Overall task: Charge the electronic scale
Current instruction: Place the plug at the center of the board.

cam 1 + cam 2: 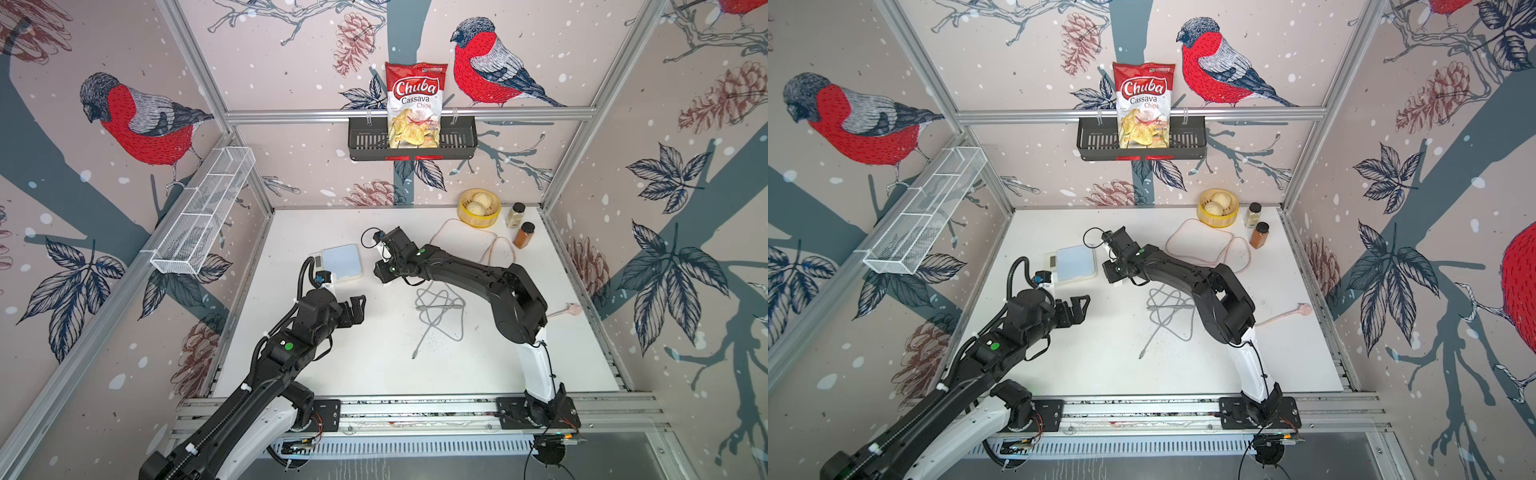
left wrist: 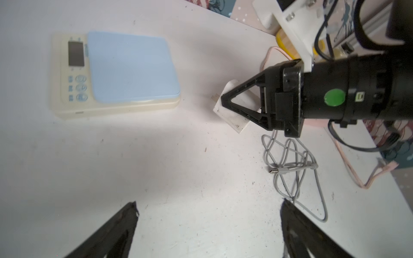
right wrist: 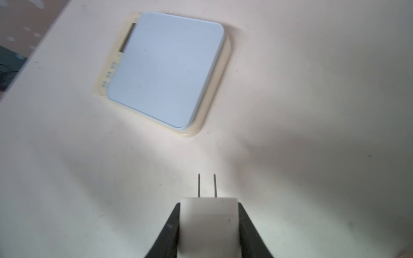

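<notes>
One white table (image 1: 374, 365) filled the floor of the cell, and we saw two black arms reaching over it from the near rail. The left arm (image 1: 266, 374) angled toward the middle. The right arm (image 1: 498, 291) bent across toward the left. A wire basket (image 1: 208, 212) hung on the left wall. A black basket (image 1: 365, 143) hung on the back wall with a chips bag (image 1: 415, 104) standing in it.

The scale (image 1: 341, 262) lay flat on the far left part of the table, blue platform up and display strip along its left edge. In both top views it sat just left of the right gripper and beyond the left gripper, apart from both.

A grey cable (image 1: 440, 307) lay in loose loops on the table under the right arm, and a pink cord (image 1: 571, 309) trailed along the right side. A yellow bowl (image 1: 478, 222) sat in the far right corner, with two jars (image 1: 515, 215) just beside it.

The left gripper (image 1: 356, 309) hung over the table, its fingers (image 2: 120, 227) spread wide and released. The right gripper (image 3: 209, 214) had its fingers clenched on the charger (image 3: 209, 225), a small white cube. In the right wrist view its two prongs (image 3: 199, 185) pointed toward the scale. The charger did not touch the table.
</notes>
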`<state>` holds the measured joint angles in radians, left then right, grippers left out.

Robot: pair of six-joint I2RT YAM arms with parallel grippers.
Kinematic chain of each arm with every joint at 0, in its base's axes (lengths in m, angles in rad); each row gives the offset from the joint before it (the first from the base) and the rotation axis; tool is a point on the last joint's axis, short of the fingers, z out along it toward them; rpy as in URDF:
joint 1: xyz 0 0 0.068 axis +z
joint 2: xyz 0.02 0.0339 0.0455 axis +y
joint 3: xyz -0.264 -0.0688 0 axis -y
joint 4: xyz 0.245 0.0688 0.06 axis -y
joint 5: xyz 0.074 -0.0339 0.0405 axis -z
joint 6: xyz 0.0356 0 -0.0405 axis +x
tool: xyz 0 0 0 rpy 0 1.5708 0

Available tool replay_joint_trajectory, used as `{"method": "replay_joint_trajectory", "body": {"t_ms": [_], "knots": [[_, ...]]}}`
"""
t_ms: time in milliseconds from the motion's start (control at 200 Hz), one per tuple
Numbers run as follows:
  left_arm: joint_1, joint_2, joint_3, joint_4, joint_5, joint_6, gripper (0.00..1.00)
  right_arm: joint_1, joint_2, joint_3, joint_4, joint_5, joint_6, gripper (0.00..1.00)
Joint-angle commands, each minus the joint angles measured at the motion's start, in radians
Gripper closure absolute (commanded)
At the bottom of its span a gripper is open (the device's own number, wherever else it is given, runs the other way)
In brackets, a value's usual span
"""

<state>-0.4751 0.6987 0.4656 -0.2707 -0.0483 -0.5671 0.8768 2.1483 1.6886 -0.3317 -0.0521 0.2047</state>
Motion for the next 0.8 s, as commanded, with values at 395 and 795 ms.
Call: {"method": "replay_joint_trajectory", "body": {"t_ms": [395, 795], "knots": [[0.001, -0.315, -0.234, -0.072, -0.061, -0.427, 0.04, 0.093, 0.089, -0.096, 0.169, 0.266, -0.092, 0.59], [0.001, -0.071, -0.141, 0.058, 0.036, -0.247, 0.04, 0.093, -0.086, -0.086, 0.081, 0.155, -0.057, 0.42]]}}
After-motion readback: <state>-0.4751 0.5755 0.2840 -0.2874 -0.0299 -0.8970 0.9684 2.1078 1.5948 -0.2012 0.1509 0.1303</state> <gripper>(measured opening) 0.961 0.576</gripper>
